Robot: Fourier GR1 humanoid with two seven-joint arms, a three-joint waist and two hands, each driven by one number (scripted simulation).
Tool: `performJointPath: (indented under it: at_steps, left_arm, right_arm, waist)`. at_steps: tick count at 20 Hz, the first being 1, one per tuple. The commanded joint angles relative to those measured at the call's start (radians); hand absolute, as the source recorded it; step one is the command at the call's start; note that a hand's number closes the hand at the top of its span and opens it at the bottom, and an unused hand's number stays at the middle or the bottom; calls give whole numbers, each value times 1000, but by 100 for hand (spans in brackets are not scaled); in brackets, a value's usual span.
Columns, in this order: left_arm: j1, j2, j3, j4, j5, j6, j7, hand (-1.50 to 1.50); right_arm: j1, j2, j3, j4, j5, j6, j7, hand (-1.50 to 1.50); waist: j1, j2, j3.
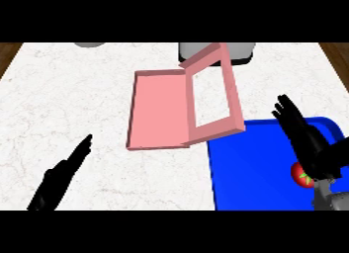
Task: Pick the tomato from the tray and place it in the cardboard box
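A small red tomato [302,176] with a green stem lies on the blue tray [250,168] near its right side, partly hidden, while the pink box [178,106] lies open just beside the tray's upper left corner.

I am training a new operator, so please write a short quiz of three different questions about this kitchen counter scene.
1. True or false: the tomato already lies in the pink box.
2. Which hand is over the blue tray? A) left hand B) right hand
3. Fill in: the left hand is above the white ____.

Key: 1 false, it is on the tray beside the right hand. 2 B. 3 counter.
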Motion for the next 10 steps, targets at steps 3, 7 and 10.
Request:
performJointPath:
  at_steps: [3, 7, 10]
  left_arm:
    - [-65, 2, 101, 1, -28, 81, -23, 0]
    - [-72, 9, 137, -22, -39, 143, -14, 0]
    - [-100, -23, 135, -34, -67, 191, 26, 0]
  right_arm:
    - [-34, -43, -130, -56, -55, 91, -156, -150]
    - [-26, -333, -158, 11, 280, 10, -130, -150]
    - [-16, -55, -262, 104, 146, -163, -268, -150]
  waist:
    - [19, 8, 6]
    - [2, 7, -23]
    - [23, 12, 7]
